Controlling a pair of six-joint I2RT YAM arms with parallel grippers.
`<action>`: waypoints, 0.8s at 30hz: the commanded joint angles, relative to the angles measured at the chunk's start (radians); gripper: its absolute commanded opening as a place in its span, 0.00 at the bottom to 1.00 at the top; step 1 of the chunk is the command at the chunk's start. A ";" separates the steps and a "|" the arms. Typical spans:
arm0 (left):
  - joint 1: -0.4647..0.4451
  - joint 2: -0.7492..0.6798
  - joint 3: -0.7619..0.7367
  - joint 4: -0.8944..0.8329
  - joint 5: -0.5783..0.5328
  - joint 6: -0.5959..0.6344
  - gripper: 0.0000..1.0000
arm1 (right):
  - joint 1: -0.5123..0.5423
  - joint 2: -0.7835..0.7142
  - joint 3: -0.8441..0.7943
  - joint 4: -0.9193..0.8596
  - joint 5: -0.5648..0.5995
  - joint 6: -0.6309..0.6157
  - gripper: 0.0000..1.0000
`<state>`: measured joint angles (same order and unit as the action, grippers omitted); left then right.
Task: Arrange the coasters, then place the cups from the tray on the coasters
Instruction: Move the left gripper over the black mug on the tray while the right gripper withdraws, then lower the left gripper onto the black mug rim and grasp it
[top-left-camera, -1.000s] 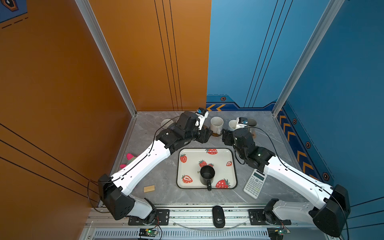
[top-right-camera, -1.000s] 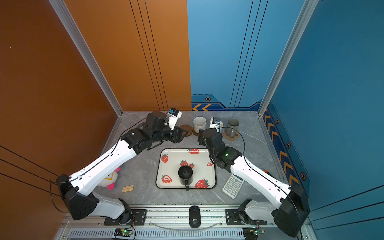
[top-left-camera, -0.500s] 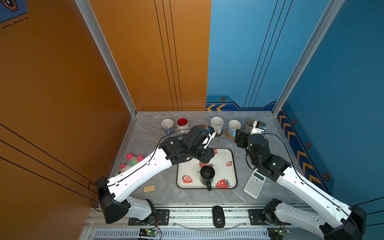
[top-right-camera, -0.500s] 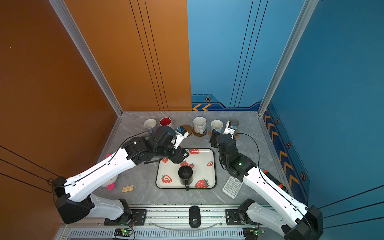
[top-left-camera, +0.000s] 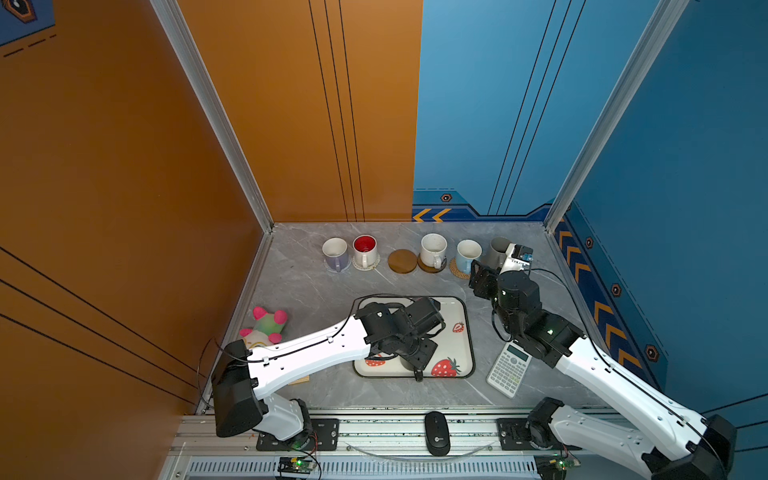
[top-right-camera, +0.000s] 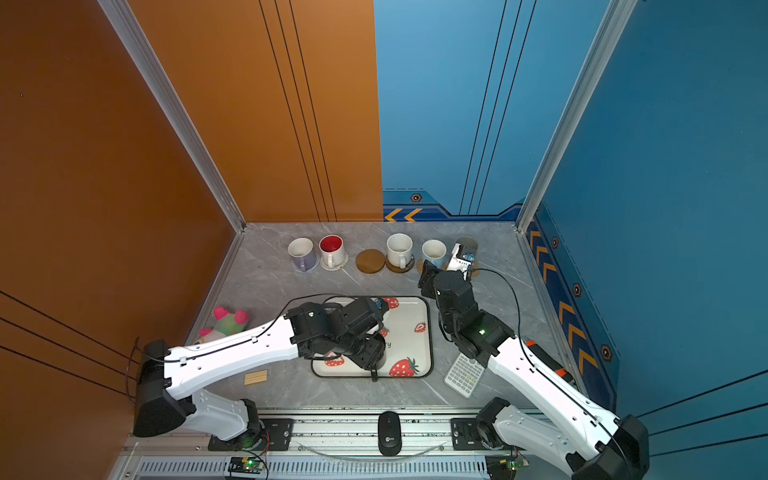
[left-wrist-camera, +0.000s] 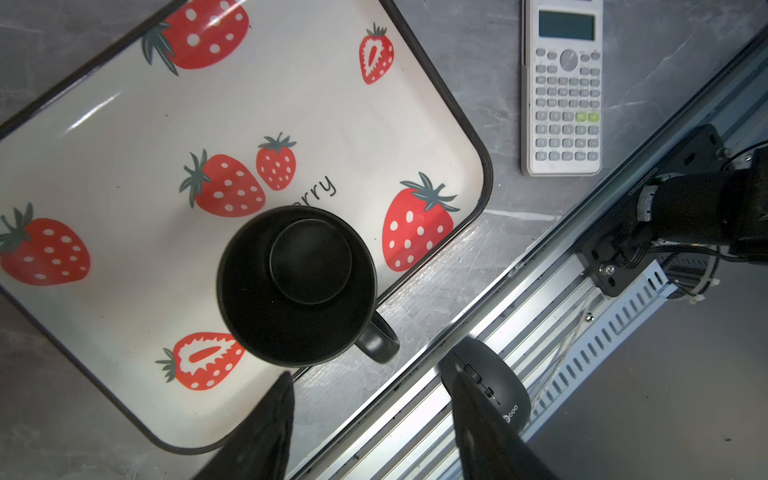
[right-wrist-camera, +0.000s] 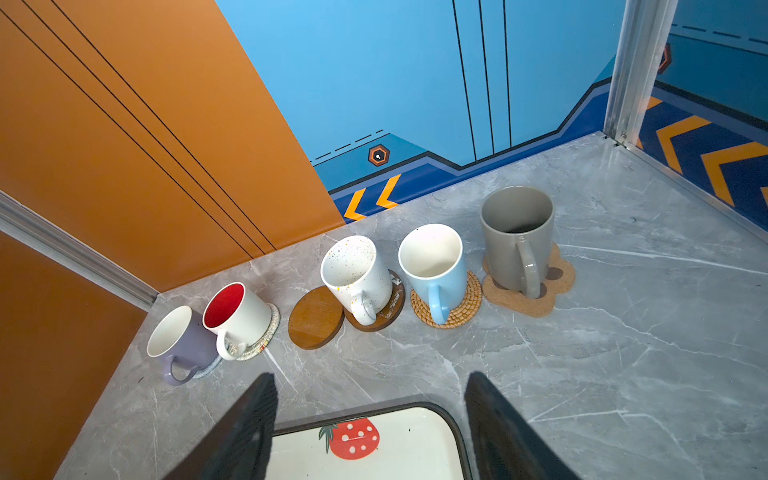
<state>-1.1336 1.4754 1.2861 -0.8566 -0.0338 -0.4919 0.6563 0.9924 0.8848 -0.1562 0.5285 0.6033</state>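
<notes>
Rounded rectangular cream tray with dark rim and red strawberry prints (top-left-camera: 460, 345) sits mid-bench, toward 6 o'clock. One cup is on it: black handled mug (left-wrist-camera: 297, 286), upright at the tray's 6 o'clock edge, handle poking over the rim toward 6. Left tool (left-wrist-camera: 370, 386) hangs above that mug, fingers spread apart, nothing between them, tips close to the mug but not touching. In both top views the left arm covers most of the mug.

Row along the 12 o'clock edge of the grey marble bench (top-left-camera: 316, 299), read 9 to 3:
- lavender handled mug (top-left-camera: 335, 254) on grey-blue woven round coaster (right-wrist-camera: 208, 369)
- white handled mug with red inside (top-left-camera: 365, 248) on cream woven round coaster (right-wrist-camera: 268, 332)
- brown wooden disc coaster (top-left-camera: 402, 261), bare
- speckled cream-white handled mug (top-left-camera: 433, 248) on second brown wooden disc coaster (right-wrist-camera: 395, 301)
- light blue handled mug (top-left-camera: 467, 252) on tan rattan round coaster (right-wrist-camera: 463, 305)
- grey handled mug (top-left-camera: 496, 250) on brown paw-shaped coaster (right-wrist-camera: 555, 286)

All upright, handles roughly toward 6.

Right tool (right-wrist-camera: 370, 376) hovers near the tray's 1 o'clock corner, fingers wide apart, empty, clear of the cup row.

Grey-white calculator (top-left-camera: 509, 368) lies at the tray's 4 o'clock. Black computer mouse (top-left-camera: 437, 434) is on the rail at 6 o'clock. Pink-green plush toy (top-left-camera: 266, 326) is at the bench's 9 o'clock side.
</notes>
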 joint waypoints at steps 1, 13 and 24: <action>-0.049 0.025 -0.027 -0.018 -0.012 -0.050 0.63 | 0.006 -0.023 -0.015 -0.005 0.019 0.010 0.71; -0.092 0.104 -0.056 -0.017 -0.028 -0.106 0.64 | 0.008 -0.025 -0.018 -0.009 0.018 0.009 0.73; -0.058 0.207 -0.041 -0.017 -0.048 -0.077 0.65 | 0.006 -0.032 -0.026 -0.008 0.027 0.006 0.74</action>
<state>-1.2049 1.6684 1.2354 -0.8577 -0.0460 -0.5812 0.6563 0.9760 0.8696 -0.1562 0.5289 0.6037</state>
